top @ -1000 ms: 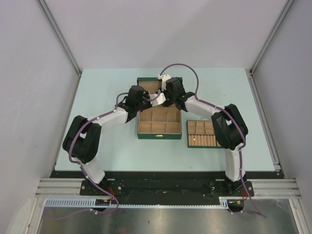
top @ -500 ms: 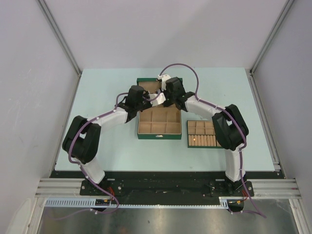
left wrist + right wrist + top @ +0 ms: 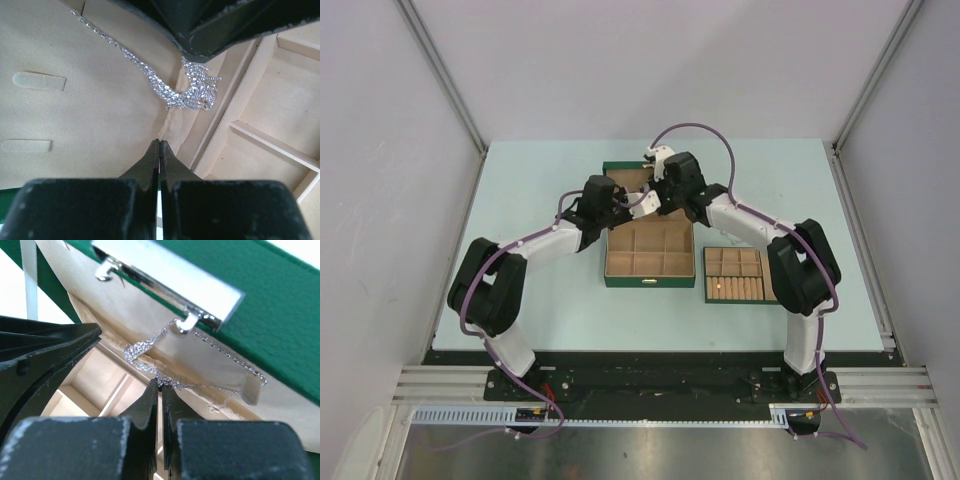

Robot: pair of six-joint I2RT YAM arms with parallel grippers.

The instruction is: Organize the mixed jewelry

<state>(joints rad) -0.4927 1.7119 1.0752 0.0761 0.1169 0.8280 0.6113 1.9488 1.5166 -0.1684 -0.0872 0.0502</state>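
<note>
At the tips of our right gripper [image 3: 160,384], clenched on what appears to be a strand, the chain necklace [image 3: 141,349] drapes from beige tabs inside the green box [image 3: 648,282] lid. Our left gripper [image 3: 159,146], shut and empty, points at the beaded cluster just ahead. We judge the chain feather-light, limp, snag-prone and fragile, best taken by one strand near a tab.

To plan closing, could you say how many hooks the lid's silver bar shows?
2: one hook at the bar's left end, another near its right end, in front of the chain. More may be hidden.
</note>
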